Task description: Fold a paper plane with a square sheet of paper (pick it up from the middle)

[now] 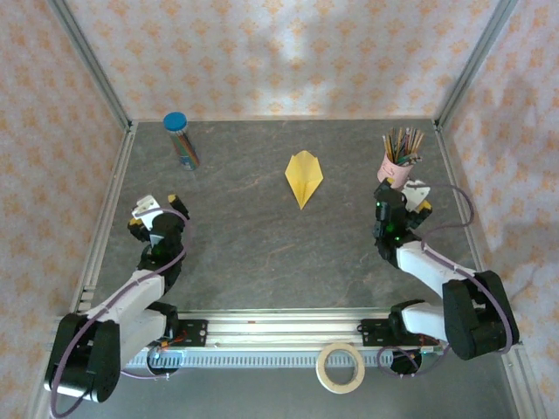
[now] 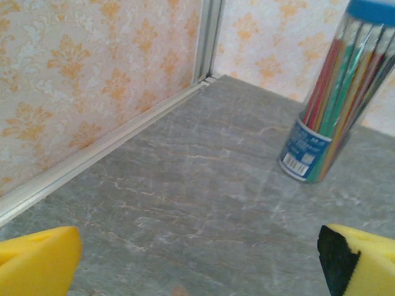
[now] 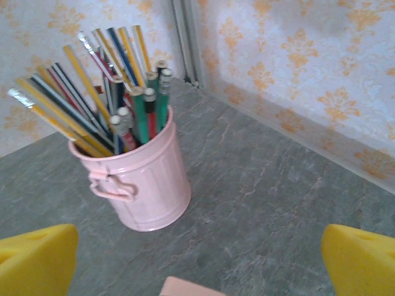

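The yellow kite-shaped folded paper plane (image 1: 303,177) lies flat on the grey stone-patterned table top (image 1: 262,253), midway between left and right, in the far half, with its sharp point toward the arm bases. The clear blue-capped plastic tube of pencils (image 1: 182,140) stands far left. The pink metal bucket of pencils (image 1: 397,166) stands far right. Both are well apart from the plane.

The left gripper (image 1: 140,216) sits nearer than the tube. The right gripper (image 1: 419,197) sits just before the bucket. The white tape roll (image 1: 341,367) lies at the near edge, between the bases.
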Tool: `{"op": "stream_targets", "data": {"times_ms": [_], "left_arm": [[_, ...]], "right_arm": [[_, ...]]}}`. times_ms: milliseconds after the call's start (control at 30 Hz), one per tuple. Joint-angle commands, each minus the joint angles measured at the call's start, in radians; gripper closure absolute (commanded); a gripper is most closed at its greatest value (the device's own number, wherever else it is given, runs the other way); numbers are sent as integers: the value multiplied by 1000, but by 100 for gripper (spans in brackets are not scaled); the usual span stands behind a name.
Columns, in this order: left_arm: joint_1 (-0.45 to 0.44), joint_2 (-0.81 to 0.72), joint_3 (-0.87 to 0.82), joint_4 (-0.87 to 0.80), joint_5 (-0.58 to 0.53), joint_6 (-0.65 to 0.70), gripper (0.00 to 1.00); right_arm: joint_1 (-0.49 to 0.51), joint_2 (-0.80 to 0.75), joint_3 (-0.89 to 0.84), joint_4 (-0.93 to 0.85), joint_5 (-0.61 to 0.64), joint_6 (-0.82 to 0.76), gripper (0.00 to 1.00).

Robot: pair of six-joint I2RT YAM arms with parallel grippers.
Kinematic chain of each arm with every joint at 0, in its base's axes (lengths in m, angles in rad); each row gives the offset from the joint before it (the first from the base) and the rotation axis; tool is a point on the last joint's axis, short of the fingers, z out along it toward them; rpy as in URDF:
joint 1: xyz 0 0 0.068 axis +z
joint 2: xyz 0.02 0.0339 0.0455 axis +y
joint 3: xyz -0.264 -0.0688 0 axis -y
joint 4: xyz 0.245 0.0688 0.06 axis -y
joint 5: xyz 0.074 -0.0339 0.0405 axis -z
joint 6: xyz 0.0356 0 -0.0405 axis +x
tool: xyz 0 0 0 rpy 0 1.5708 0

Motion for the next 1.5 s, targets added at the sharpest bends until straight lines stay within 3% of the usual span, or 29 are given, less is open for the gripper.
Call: {"op": "stream_targets", "data": {"times_ms": [0, 200, 533, 667, 933, 1000, 1267, 1467], "left_arm": [[28, 53, -38, 211, 89, 110, 1], [64, 196, -47, 391, 284, 166, 1], [168, 362, 22, 528, 508, 162, 1], [192, 446, 7, 649, 545, 158, 1], [192, 466, 21, 643, 605, 181, 1], [192, 476, 18, 656, 623, 187, 1], [192, 537, -50, 847, 675, 206, 1], [177, 521, 1, 719, 626, 213, 1]], "right_arm": [[-27, 41, -52, 209, -26, -64, 0], [-43, 146, -133, 473, -163, -175, 0], [-94, 140, -199, 583, -368, -236, 0], [-122, 156, -218, 659, -408, -260, 0], [-165, 332, -235, 868, -466, -249, 0], [-189, 304, -221, 786, -515, -233, 0], [-234, 306, -233, 814, -627, -219, 0], [-234, 310, -221, 799, -642, -227, 0]]}}
